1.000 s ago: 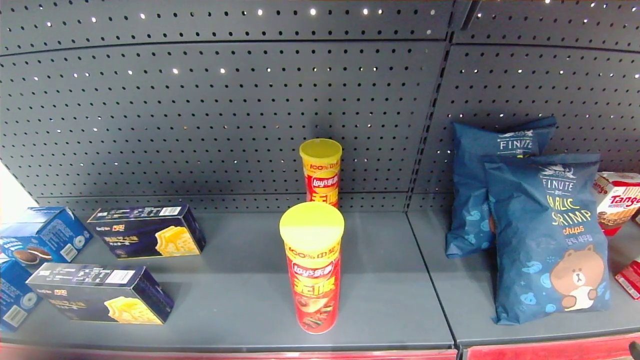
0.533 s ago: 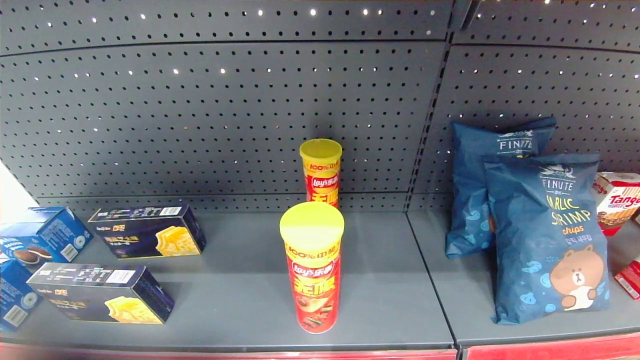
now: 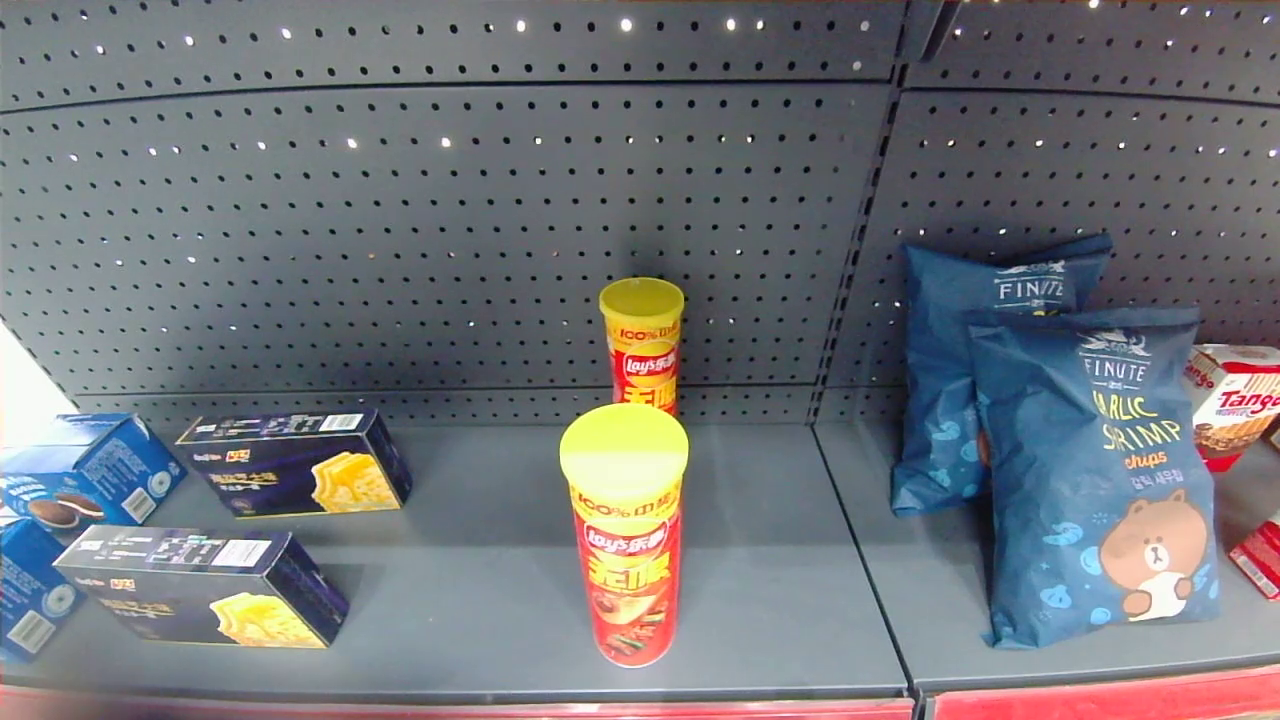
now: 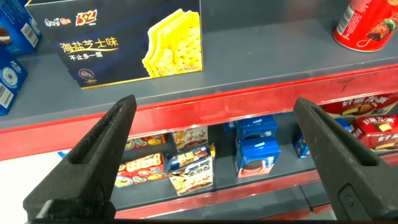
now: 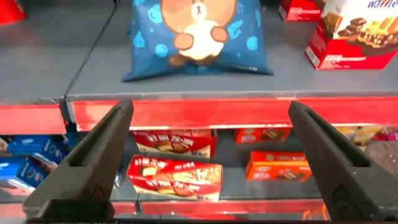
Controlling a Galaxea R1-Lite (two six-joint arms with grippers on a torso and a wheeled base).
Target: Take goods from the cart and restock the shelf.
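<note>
Left gripper (image 4: 214, 106) wide open, empty — before the shelf (image 3: 480, 590) edge near a cracker box (image 4: 124, 43). Right gripper (image 5: 210, 107) open, empty, before the blue chip bag (image 5: 196, 37). Front chip can (image 3: 625, 540) and rear chip can (image 3: 641, 340) stand upright mid-shelf.

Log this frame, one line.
left gripper: open, empty | right gripper: open, empty | front chip can: upright on shelf | back chip can: upright

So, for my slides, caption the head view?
Shelf with front can, rear can, cracker boxes left, blue chip bags right.
</note>
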